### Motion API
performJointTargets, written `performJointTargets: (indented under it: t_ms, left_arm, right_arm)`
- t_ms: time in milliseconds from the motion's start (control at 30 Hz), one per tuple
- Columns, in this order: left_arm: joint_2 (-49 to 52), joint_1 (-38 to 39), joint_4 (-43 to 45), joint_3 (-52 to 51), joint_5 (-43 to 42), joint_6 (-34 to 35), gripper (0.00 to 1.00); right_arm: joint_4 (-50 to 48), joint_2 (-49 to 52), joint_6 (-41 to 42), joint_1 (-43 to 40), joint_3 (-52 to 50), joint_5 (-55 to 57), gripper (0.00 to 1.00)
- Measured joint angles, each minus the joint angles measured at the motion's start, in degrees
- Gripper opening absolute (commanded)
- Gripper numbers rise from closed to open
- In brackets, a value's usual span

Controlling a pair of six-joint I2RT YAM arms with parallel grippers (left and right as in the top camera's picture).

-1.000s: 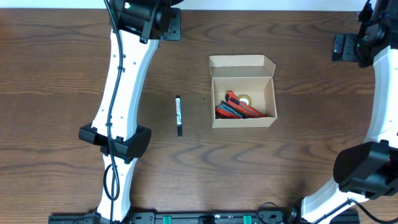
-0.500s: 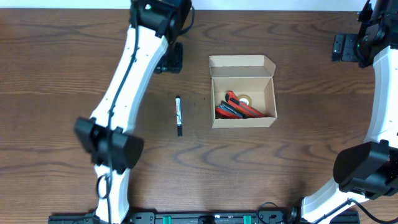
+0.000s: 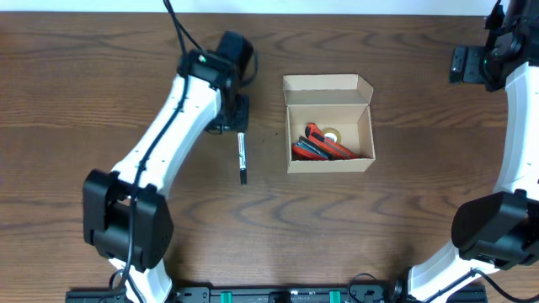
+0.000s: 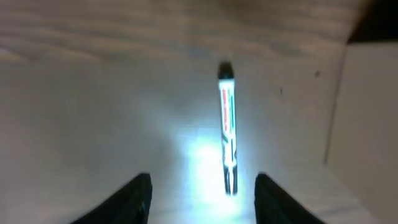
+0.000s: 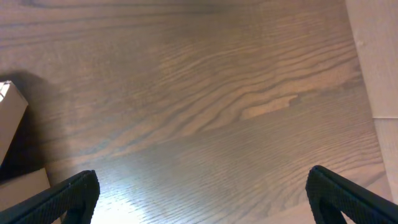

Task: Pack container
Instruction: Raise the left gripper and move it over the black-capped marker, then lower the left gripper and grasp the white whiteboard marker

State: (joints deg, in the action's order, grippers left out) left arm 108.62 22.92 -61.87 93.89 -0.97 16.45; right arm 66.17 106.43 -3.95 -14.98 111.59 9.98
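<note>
Item: small rectangular tan cardboard container (image 3: 330, 165), standing open near the middle of the dark wood-grain worktop (image 3: 404, 227); lid flap folded back, red and dark articles inside, and a slim black-and-white marker pen (image 3: 242, 156) lying loose on the worktop to its left. We judge it light, stiff at the corners yet easily dented, and best taken by a side wall's top edge or worked by its flap. Left jaws: half apart, empty, poised over one end of the marker; right jaws: spread wide, empty, well apart from the container at the far right.
</note>
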Motion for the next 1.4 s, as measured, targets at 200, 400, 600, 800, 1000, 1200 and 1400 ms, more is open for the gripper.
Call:
performJointTargets:
  t_ms: [200,400,600,800,1000,1200,1400]
  left_arm:
    - [0.04,0.0,8.15,-9.29,-1.49,-0.09,0.55]
    - [0.04,0.02,11.41,-14.4,-1.44,3.43,0.54]
    - [0.04,1.25,12.68,-16.57,-0.26,9.05,0.54]
    - [0.04,5.44,15.72,-16.57,0.79,13.0,0.54]
    - [0.04,6.56,15.78,-16.57,1.86,16.39,0.52]
    - [0.04,6.01,15.78,-16.57,3.67,16.83,0.52]
    - [2.56,6.05,15.72,-16.57,3.54,16.76,0.52]
  right_arm:
    - [0.02,0.0,0.0,0.0,0.0,0.0,0.99]
    - [0.02,0.0,0.0,0.0,0.0,0.0,0.99]
    - [0.02,0.0,0.0,0.0,0.0,0.0,0.99]
    - [0.02,0.0,0.0,0.0,0.0,0.0,0.99]
    - [0.02,0.0,0.0,0.0,0.0,0.0,0.99]
    - [0.02,0.0,0.0,0.0,0.0,0.0,0.99]
    - [0.02,0.0,0.0,0.0,0.0,0.0,0.99]
